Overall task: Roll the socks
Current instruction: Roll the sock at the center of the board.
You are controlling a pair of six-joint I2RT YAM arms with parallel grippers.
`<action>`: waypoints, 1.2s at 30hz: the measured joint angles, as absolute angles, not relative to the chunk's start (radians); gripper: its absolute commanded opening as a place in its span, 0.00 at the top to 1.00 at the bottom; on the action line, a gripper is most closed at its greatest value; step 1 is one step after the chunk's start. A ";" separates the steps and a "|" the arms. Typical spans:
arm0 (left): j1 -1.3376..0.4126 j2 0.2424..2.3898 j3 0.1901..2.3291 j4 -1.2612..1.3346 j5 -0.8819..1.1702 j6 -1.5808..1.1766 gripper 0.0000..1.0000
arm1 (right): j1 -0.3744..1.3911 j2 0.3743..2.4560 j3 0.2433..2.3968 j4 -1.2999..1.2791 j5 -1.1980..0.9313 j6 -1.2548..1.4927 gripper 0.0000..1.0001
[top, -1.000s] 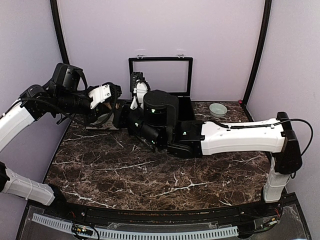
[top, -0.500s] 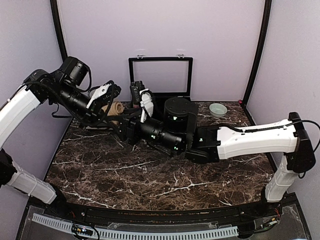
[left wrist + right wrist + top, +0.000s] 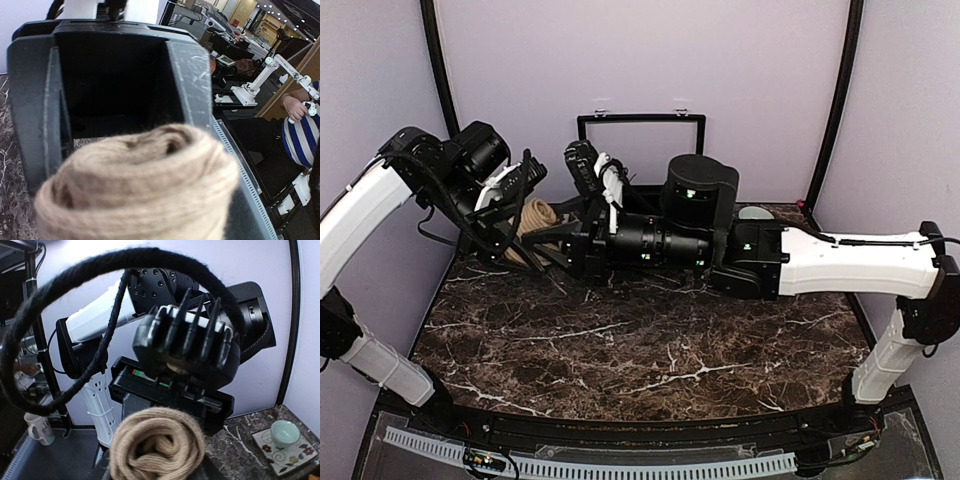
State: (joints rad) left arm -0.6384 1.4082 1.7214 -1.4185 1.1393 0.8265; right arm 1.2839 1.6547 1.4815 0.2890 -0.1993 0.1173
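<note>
The tan-brown socks are one rolled bundle point(image 3: 533, 217), held in the air above the table's back left corner. My left gripper point(image 3: 523, 210) comes from the left and is shut on it. My right gripper point(image 3: 562, 243) reaches in from the right and is opening beside the same roll. The roll fills the lower part of the left wrist view point(image 3: 135, 185) and hides my left fingers there. In the right wrist view the roll's spiral end point(image 3: 157, 445) sits at the bottom centre, below the dark fingers. The red-maroon socks are out of view.
An open black case point(image 3: 640, 150) stands at the back wall behind the arms. A small pale green bowl sits at the back right of the marble table point(image 3: 650, 340).
Both arms have risen, lifting the tan roll off the table. The right arm has stretched out level toward the left gripper.
</note>
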 measured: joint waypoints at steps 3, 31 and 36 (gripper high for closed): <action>-0.649 1.408 1.718 -1.425 1.177 0.824 1.00 | 1.269 1.651 1.485 0.282 -0.245 0.100 0.49; -0.653 1.334 1.737 -1.163 0.668 0.617 0.41 | 1.255 1.743 1.536 0.216 -0.069 0.172 1.00; -0.653 1.267 1.636 -1.059 0.510 0.606 0.40 | 1.282 1.749 1.535 0.247 0.115 0.224 1.00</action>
State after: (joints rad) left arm -0.6529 1.2671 1.6363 -1.0592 0.5102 0.6064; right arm 1.2819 1.7493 1.5352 0.2470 0.1150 0.2245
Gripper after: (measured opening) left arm 0.596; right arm 0.073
